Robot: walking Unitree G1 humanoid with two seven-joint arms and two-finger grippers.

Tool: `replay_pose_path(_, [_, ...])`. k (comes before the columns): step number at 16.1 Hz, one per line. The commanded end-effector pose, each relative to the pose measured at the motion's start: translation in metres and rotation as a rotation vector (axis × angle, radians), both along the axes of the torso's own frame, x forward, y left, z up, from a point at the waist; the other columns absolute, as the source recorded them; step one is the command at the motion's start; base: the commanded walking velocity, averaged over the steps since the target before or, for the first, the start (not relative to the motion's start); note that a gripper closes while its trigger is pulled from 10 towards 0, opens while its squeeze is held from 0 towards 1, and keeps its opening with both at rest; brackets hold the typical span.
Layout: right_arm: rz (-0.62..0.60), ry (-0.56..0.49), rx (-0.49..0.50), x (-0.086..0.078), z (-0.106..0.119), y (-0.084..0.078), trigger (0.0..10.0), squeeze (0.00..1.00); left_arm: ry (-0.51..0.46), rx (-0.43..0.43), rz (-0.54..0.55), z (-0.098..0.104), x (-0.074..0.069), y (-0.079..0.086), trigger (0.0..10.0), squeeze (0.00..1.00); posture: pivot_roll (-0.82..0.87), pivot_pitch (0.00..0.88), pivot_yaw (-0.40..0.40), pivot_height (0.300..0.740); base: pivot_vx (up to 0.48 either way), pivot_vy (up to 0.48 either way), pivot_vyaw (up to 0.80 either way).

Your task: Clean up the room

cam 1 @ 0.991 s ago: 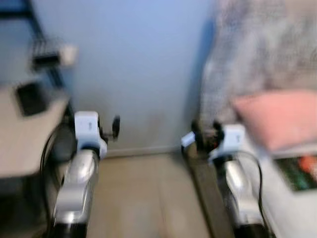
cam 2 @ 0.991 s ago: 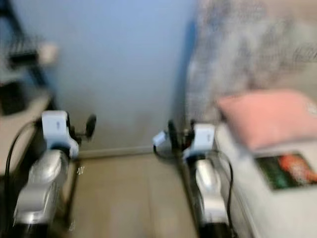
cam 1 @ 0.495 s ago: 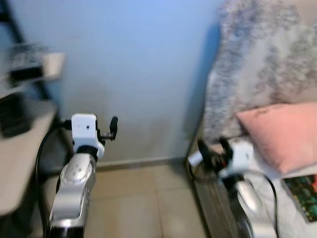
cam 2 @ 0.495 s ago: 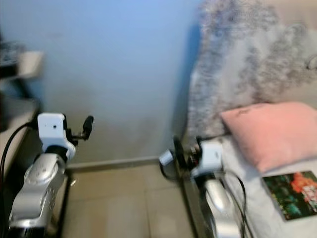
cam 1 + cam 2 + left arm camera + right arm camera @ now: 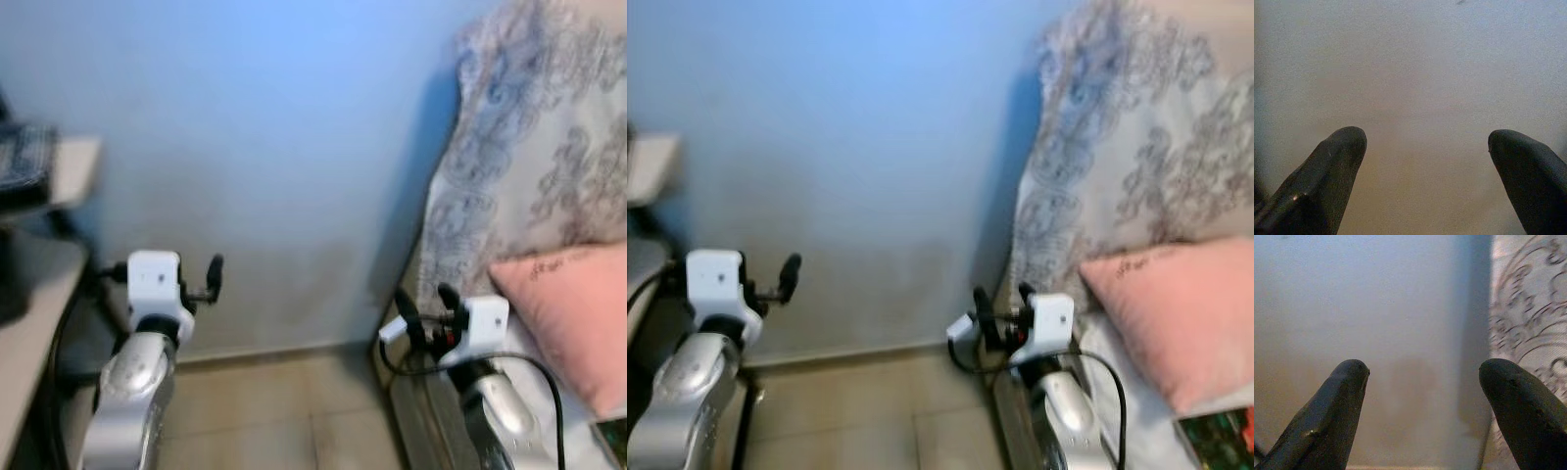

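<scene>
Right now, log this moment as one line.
left pincer: open, empty | right pincer: open, empty | facing: blue wall | pink pillow: on bed, right

Home bedroom. Bed (image 5: 588, 431) on the right with a pink pillow (image 5: 573, 318) and a grey paisley-patterned cover (image 5: 534, 166) draped up behind it. Plain light-blue wall (image 5: 274, 137), baseboard, beige tiled floor (image 5: 284, 411). On the left, edge of a bench (image 5: 34, 304) with a shelf (image 5: 54, 171) above.
</scene>
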State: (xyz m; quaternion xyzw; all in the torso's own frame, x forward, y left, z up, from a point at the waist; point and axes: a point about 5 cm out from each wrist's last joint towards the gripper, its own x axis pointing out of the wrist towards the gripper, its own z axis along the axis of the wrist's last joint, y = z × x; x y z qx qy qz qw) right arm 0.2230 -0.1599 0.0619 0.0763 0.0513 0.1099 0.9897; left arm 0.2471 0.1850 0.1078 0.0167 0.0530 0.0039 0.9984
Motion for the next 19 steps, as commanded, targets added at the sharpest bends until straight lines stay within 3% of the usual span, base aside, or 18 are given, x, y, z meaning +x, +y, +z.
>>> replay_pose_path(1, [-0.009,0.006,-0.014,0.003,0.0,-0.006,10.0,0.0,-0.01,-0.014,-0.02,0.006,0.003,-0.009,10.0,0.0,0.07,0.0,-0.025,0.74,0.0,0.0,0.79])
replay_pose_path(5, [-0.019,0.014,-0.02,0.017,0.002,-0.006,10.0,0.0,-0.002,0.041,-0.021,0.007,0.01,-0.009,10.0,0.0,0.07,0.0,-0.027,0.74,0.0,0.0,0.7])
replay_pose_path(7, [-0.048,0.019,-0.025,0.021,0.001,-0.007,10.0,0.0,-0.011,0.069,-0.045,0.008,0.013,-0.01,10.0,0.0,0.07,0.0,-0.026,0.74,0.0,0.0,0.0])
replay_pose_path(8, [-0.062,0.005,-0.01,0.019,0.003,-0.005,10.0,0.0,-0.007,0.062,-0.034,0.008,0.014,-0.008,10.0,0.0,0.07,0.0,-0.023,0.74,0.0,0.0,0.0])
replay_pose_path(10, [-0.057,-0.007,0.017,0.01,0.004,-0.001,10.0,0.0,-0.003,-0.053,-0.045,0.008,0.007,-0.005,10.0,0.0,0.06,0.0,-0.015,0.74,0.0,0.0,0.0])
replay_pose_path(12, [-0.066,-0.007,-0.001,0.003,0.004,0.001,10.0,0.0,-0.03,-0.013,-0.098,0.01,-0.004,-0.003,10.0,0.0,0.06,0.0,-0.011,0.74,0.0,0.0,0.0])
replay_pose_path(19, [-0.072,-0.019,-0.006,0.009,0.007,0.003,10.0,0.0,-0.043,-0.073,-0.16,0.012,0.004,-0.014,10.0,0.0,0.06,0.0,-0.019,0.74,0.0,0.0,0.0])
